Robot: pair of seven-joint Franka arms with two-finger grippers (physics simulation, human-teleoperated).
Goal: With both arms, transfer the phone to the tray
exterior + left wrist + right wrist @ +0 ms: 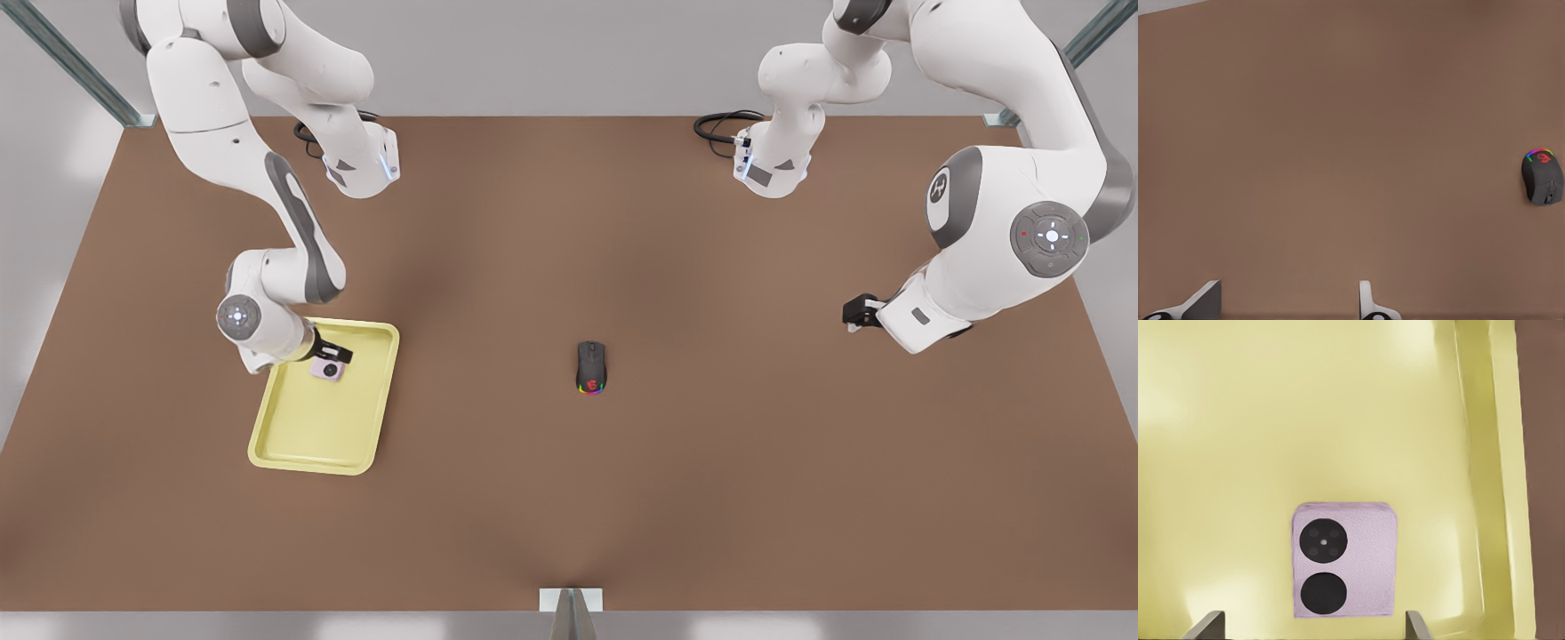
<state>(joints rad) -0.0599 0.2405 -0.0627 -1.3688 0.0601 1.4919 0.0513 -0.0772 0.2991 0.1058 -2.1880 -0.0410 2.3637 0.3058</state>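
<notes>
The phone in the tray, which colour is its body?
Pale purple, with two black camera circles; the phone shows best in the right wrist view.

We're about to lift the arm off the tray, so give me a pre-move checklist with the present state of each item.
1. Phone inside the tray rim: ok.
2. Phone camera side up: ok.
3. Right gripper open, fingers on either side of the phone: ok.
4. Phone fully resting on the tray floor: cannot tell.
5. Left gripper open, empty, waiting over the table: ok.
6. Mouse well apart from tray: ok.
</notes>
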